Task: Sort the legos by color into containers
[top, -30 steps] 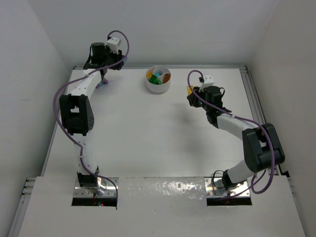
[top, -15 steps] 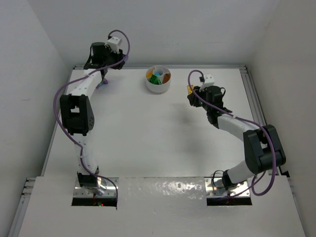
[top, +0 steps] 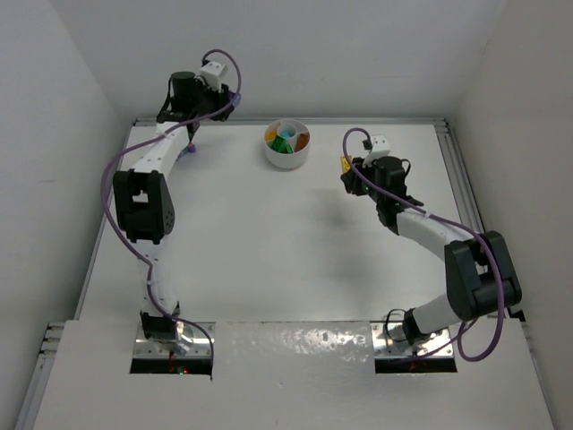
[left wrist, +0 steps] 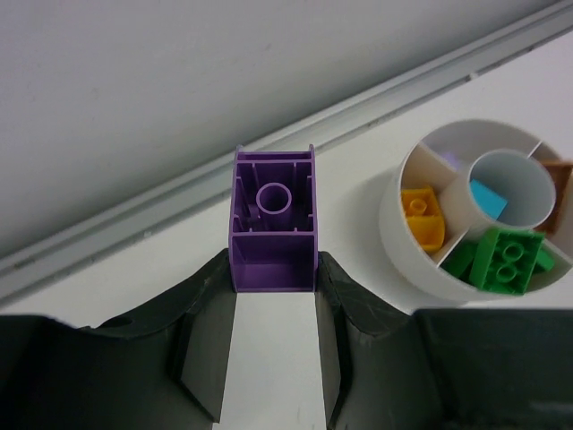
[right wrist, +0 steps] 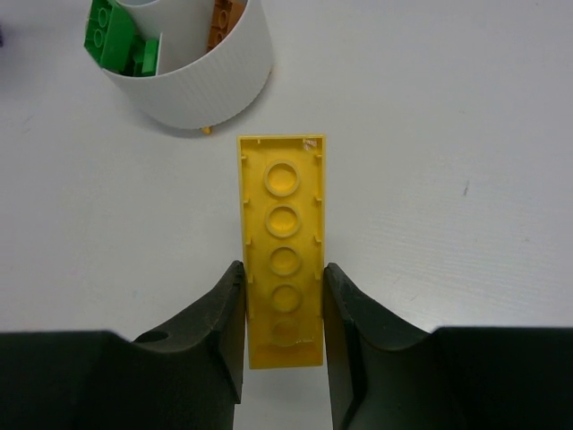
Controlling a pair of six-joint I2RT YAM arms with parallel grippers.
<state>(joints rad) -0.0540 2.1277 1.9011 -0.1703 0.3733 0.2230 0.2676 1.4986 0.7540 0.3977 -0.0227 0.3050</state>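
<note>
Left gripper (left wrist: 273, 273) clamped on a purple brick (left wrist: 273, 219) by the back rail (left wrist: 161, 215), right gripper (right wrist: 284, 291) pinching one end of a long yellow plate (right wrist: 282, 206) near the white dish (right wrist: 206, 85) on the surface (top: 269, 242), its green, orange and teal legos (left wrist: 501, 260) partly hidden behind compartment walls.

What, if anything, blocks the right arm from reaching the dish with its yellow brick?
Probably nothing, so yes. Only bare table lies between the right claw, shut on the yellow brick, and the dish just ahead to its left. The left claw is on the dish's other side.
</note>
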